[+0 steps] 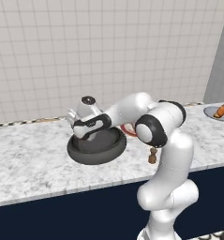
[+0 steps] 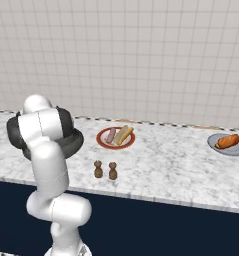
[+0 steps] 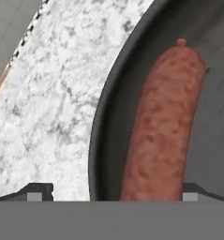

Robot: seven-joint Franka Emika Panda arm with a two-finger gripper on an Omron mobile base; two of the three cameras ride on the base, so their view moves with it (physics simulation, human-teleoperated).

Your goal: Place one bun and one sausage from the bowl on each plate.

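Looking at the tabletop (image 2: 161, 165): white-grey marble w/ a dark navy front below, pale square-tiled wall (image 1: 108, 51) behind, checkered trim strip at the back edge. No brands or writing readable anywhere. Dark bowl (image 1: 97, 150) sits left-centre; the hand (image 3: 111, 194) hangs low over it, jaws spread wide, gripping nothing, w/ a reddish sausage (image 3: 162, 126) lying in the bowl between the tips. Red-rimmed plate (image 2: 115, 137) just right of the bowl holds a bun & sausage. Grey-blue plate (image 2: 227, 144) far right also carries food. Two small brown shakers (image 2: 105, 170) stand near the front edge.
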